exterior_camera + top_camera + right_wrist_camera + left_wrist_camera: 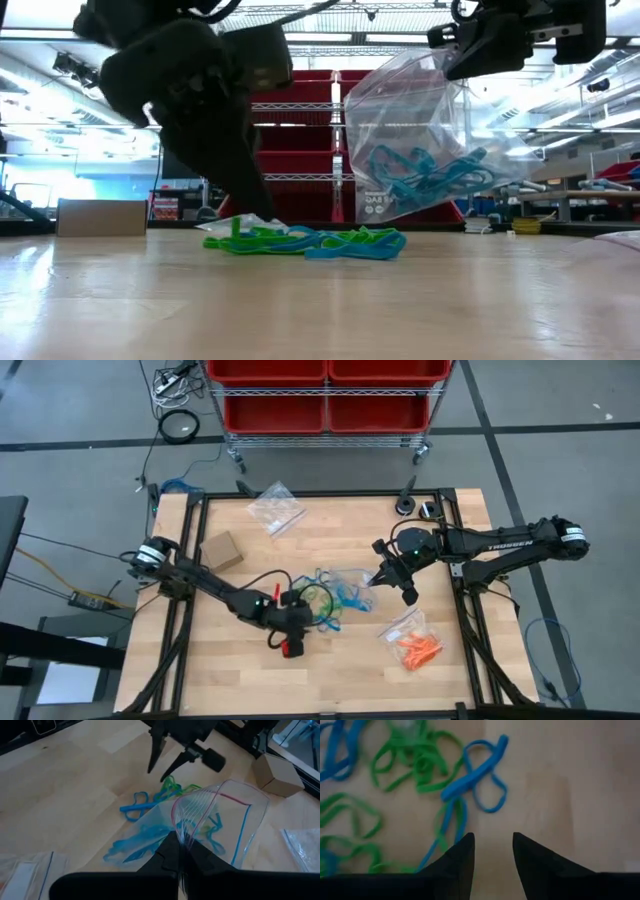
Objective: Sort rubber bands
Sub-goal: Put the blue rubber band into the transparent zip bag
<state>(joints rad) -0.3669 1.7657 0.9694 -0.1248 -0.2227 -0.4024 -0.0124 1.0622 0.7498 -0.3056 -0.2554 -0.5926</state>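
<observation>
Hovering with fingers parted, left gripper (493,845) over loose blue and green rubber bands (325,600) mid-table; next, pinching one blue loop. Further right, right gripper (179,851) clamped on clear bag (210,820) of blue bands.

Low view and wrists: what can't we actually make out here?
- Low view: left gripper tips visible just above the green and blue rubber bands.
- Left wrist view: bands cut off by the picture's edges, so no count.
- Right wrist view: right gripper pinches the clear bag; its creases blur the blue bands inside.
</observation>
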